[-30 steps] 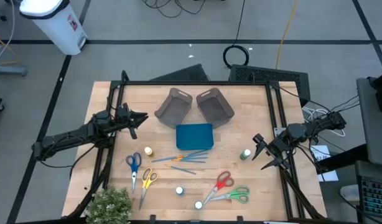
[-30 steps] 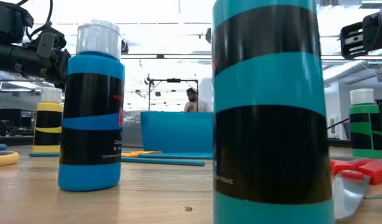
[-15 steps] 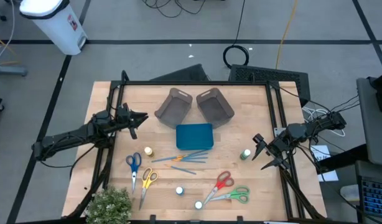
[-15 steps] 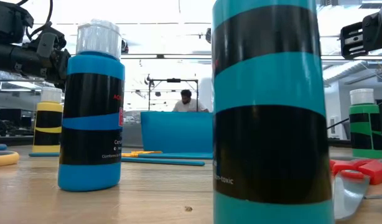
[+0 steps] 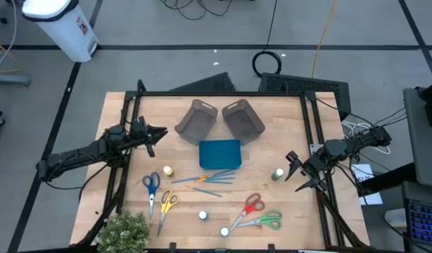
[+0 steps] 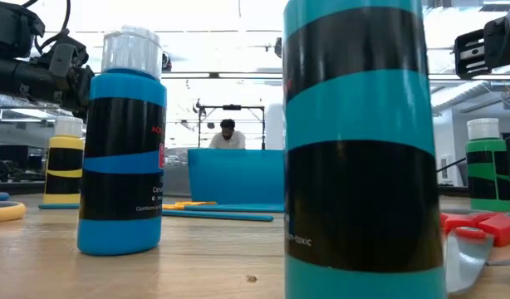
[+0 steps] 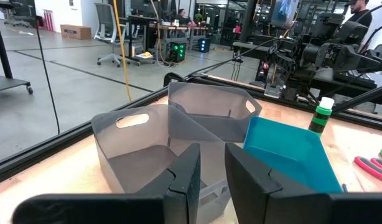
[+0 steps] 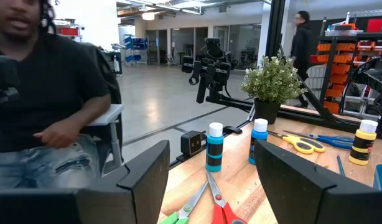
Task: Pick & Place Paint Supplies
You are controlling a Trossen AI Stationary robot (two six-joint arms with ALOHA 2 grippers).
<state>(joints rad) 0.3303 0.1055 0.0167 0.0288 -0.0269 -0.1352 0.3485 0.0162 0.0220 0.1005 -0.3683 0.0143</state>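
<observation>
We list first the left gripper (image 5: 162,131), centre left of the high view: dark, angular fingers (image 7: 186,180) nearly together with a narrow gap, empty, above bare wood just left of two grey-brown bins (image 5: 196,119). The right gripper (image 5: 296,173), centre right of that view, has its fingers (image 8: 144,180) spread wide, holding nothing, just right of the green paint bottle (image 5: 278,173). The table (image 5: 272,119) is pale butcher-block wood in a black frame. The bins are soft-cornered tubs with cut-out handles; the teal tray (image 5: 220,153) is a smooth rectangle touching them. Below it lie thin blue and orange brushes (image 5: 209,179). At lower left we note a yellow bottle (image 5: 168,171), blue-handled scissors (image 5: 150,185) and yellow-handled scissors (image 5: 167,203); at lower centre two bottles (image 5: 202,216) and red-handled scissors (image 5: 251,206) crossing green-handled scissors (image 5: 267,220). The low view shows the bottles' banding, blue and black (image 6: 122,149) or teal and black (image 6: 363,133), with ribbed clear caps. The right wrist view shows a seated person (image 8: 48,106) in a dark shirt and a potted plant (image 8: 275,84). Against the earlier frames, arms and supplies are unmoved; only a distant person (image 6: 228,137) behind the tray has shifted left.
</observation>
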